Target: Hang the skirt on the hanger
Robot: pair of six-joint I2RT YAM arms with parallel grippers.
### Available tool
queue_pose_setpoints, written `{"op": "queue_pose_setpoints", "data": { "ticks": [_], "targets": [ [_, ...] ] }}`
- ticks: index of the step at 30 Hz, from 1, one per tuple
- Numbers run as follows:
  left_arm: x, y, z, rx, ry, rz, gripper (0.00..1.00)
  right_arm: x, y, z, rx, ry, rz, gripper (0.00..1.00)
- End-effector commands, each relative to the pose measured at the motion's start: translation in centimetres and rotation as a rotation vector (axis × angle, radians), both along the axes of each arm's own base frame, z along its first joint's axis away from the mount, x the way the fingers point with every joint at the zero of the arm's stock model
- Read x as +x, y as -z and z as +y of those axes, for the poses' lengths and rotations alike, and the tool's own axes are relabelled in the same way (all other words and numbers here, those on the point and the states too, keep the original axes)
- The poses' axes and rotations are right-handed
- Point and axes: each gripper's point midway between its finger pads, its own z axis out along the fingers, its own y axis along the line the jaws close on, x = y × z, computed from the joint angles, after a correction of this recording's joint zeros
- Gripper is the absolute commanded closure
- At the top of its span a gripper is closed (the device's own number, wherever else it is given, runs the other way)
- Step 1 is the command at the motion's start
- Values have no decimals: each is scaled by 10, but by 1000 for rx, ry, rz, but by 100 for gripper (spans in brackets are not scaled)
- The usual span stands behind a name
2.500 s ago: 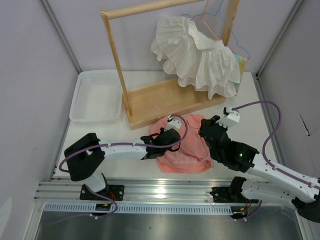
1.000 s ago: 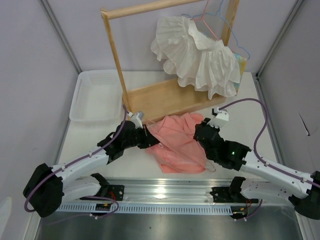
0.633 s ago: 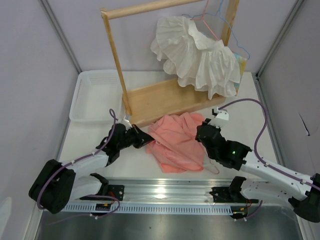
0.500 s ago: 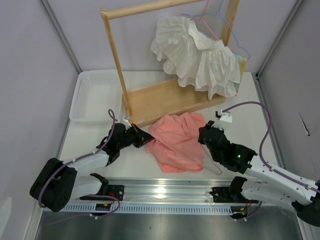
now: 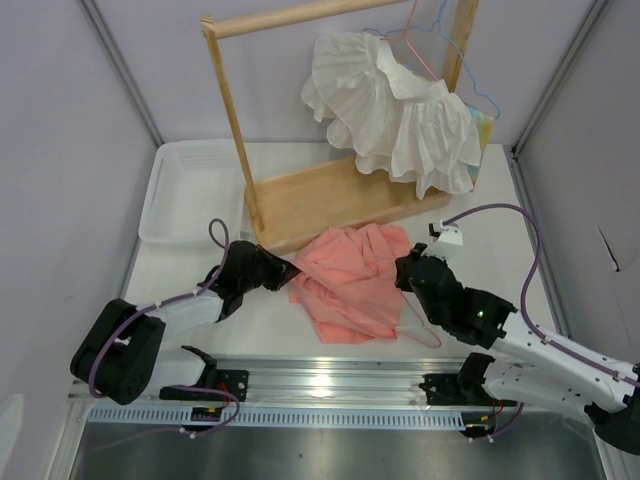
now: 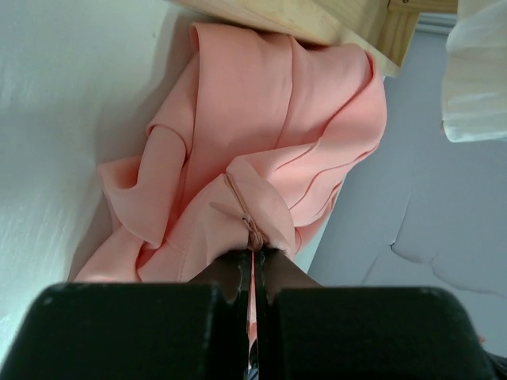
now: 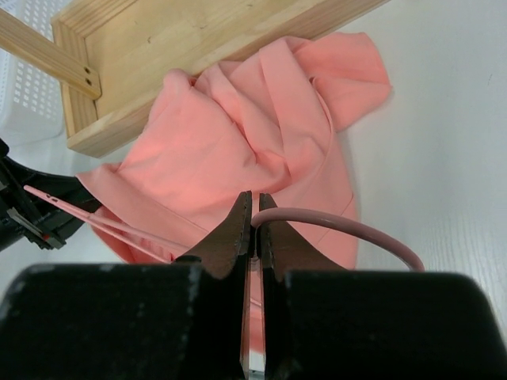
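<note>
The skirt (image 5: 355,285) is lying crumpled on the table (image 5: 480,235), just near of the rack (image 5: 330,195). The right gripper (image 7: 253,207) is clamping the hanger (image 7: 341,226); the left gripper (image 6: 253,255) is pinching the skirt's left edge.

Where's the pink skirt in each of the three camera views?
Top external: the skirt lies at centre, just in front of the wooden rack base.
Left wrist: skirt fills the middle, rack base along the top edge.
Right wrist: skirt centre, rack base at top left.
Shared landmark: that rack base.
</note>
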Motion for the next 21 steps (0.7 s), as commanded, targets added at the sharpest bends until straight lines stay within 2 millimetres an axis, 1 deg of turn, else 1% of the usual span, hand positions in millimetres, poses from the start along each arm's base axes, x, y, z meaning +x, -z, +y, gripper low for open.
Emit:
{"op": "queue_pose_setpoints", "data": {
  "ticks": [1,5,6,9,12,13,15,18,19,20,21],
  "targets": [
    [30,-19,8,16,-93,-45,100,-1,13,-3,-94,-19,37,100],
    [35,-16,10,69,-85,-41,100,-2,25,-1,-130,-32,67,100],
    [37,-19,9,81,-76,-56,100,-3,28,-1,-136,-35,73,100],
    [37,-16,13,152,-55,-58,100,-5,36,-2,-156,-43,91,100],
    [36,-13,16,194,-37,-69,100,-8,41,-4,-171,-53,102,100],
    [39,-16,16,205,-34,-77,100,-8,42,-4,-176,-54,104,100],
    [37,-11,20,251,-19,-79,100,-8,46,-3,-193,-60,115,100],
    [35,-6,23,293,0,-80,100,-9,49,4,-208,-86,116,100],
    [37,-9,23,303,4,-87,100,-9,49,6,-209,-92,114,100],
    [33,-2,26,337,19,-79,100,-8,51,9,-214,-94,116,100],
    [33,-2,27,353,23,-80,100,-9,51,10,-224,-100,113,100]
  ]
}}
